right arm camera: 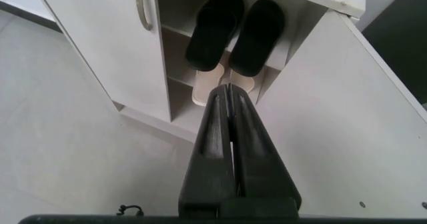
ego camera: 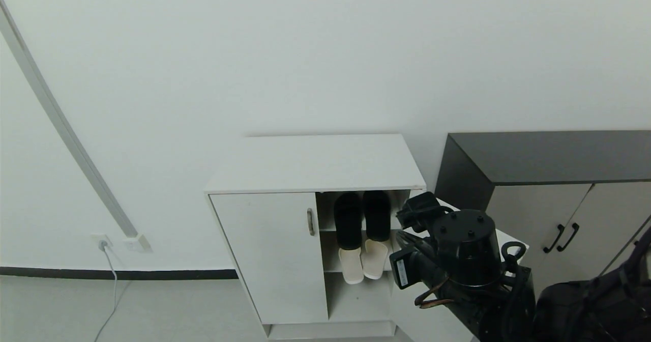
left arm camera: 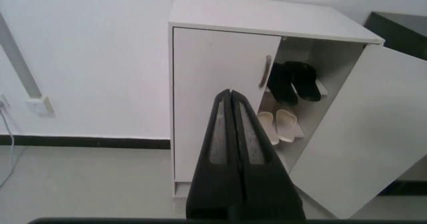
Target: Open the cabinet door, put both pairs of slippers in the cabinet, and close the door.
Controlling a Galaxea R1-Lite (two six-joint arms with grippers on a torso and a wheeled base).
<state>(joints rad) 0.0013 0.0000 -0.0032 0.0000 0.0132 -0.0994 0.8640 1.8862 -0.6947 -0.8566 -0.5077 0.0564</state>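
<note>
The white cabinet [ego camera: 315,164] stands against the wall with its left door [ego camera: 269,255] closed and its right door [right arm camera: 333,124] swung open. A black pair of slippers [ego camera: 362,217] lies on the upper shelf. A cream pair [ego camera: 363,263] lies on the shelf below, toes outward. My right gripper [right arm camera: 227,89] is shut and empty, hovering in front of the open compartment beside the open door. My left gripper [left arm camera: 231,94] is shut and empty too, held farther back and facing the closed left door [left arm camera: 213,97]. Both pairs, black [left arm camera: 297,81] and cream [left arm camera: 280,125], show past it.
A dark-topped cabinet [ego camera: 549,153] with two handled doors stands to the right. My black right arm shows at the lower right. A wall socket with a cable [ego camera: 104,243] is at the left, with bare floor [ego camera: 127,306] before the cabinet.
</note>
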